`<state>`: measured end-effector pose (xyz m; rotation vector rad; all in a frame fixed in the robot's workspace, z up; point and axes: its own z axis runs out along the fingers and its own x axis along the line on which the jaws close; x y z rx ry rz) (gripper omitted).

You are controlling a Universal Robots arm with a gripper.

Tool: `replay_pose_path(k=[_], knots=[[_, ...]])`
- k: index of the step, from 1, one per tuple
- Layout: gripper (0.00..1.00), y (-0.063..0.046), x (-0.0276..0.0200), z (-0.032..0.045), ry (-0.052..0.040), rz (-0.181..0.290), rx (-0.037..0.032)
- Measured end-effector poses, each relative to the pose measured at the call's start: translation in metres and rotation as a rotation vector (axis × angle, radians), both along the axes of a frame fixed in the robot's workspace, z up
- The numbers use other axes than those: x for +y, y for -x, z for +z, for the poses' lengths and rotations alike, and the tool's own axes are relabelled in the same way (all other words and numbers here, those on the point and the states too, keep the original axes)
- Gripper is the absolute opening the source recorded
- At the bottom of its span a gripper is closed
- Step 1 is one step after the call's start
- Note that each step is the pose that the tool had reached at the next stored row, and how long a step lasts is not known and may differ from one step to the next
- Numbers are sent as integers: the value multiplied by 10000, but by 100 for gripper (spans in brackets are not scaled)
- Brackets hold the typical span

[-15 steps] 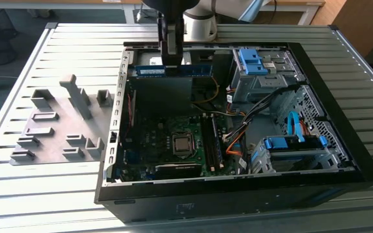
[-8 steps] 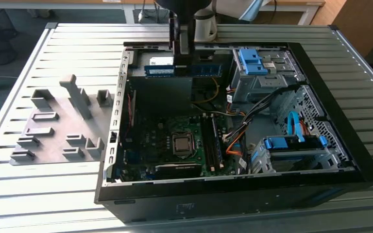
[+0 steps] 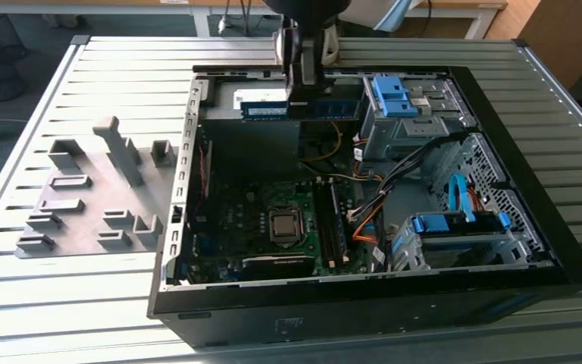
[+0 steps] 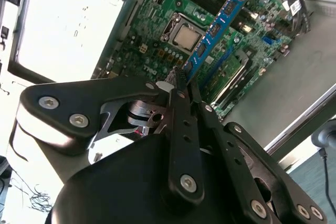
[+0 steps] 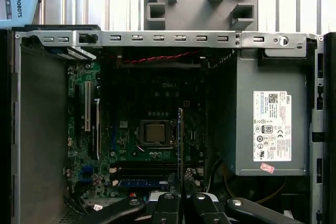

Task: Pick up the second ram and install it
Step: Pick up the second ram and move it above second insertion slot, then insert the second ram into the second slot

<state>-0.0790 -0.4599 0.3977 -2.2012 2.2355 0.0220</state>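
Your gripper (image 4: 182, 80) is squeezed tight on the second ram (image 4: 221, 20) (the long blue stick with the light label). You hold it up over the open computer case (image 3: 321, 311), with the green motherboard (image 4: 147, 56) farther off below.

Exterior view: high, standing off, angled down over slatted table (image 3: 89, 303) into open computer case (image 3: 372, 303). Both wrist views: close behind gripper (image 4: 182, 77) (image 5: 181, 192), looking along it onto motherboard (image 4: 157, 30) (image 5: 152, 103); second ram (image 5: 180, 145) edge-on in first wrist view. All three share CPU socket (image 3: 285, 224) (image 4: 187, 36) (image 5: 155, 132).
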Motion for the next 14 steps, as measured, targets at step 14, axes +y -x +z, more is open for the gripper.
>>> replay_pose_path(k=[14], knots=[[14, -99, 0, 0, 0, -1, 0]])
